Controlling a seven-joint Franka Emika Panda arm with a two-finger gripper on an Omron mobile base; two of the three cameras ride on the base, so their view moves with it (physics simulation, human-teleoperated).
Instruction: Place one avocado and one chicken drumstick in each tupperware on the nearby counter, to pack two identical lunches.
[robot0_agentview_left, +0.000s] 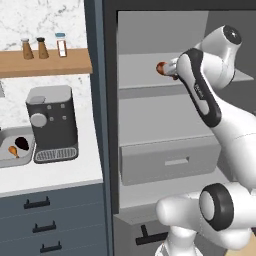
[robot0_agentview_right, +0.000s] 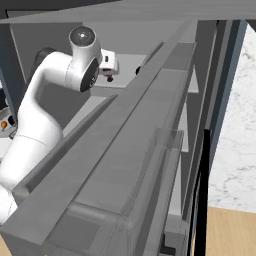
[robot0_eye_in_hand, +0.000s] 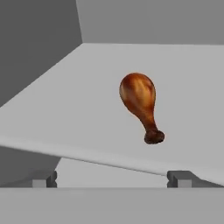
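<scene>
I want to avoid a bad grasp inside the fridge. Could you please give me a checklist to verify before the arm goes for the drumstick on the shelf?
1. Gripper open: ok, the jaws stand wide with nothing between them.
2. Chicken drumstick in front of the hand: ok, it lies on the grey fridge shelf, bone end toward the camera.
3. Drumstick between the fingertips: not ok, it lies beyond them, not yet reached.
4. Path free: ok in the hand view, with bare shelf between tips and drumstick.
5. Tupperware ready: it already holds one avocado and one drumstick; a second container, cannot tell.
</scene>
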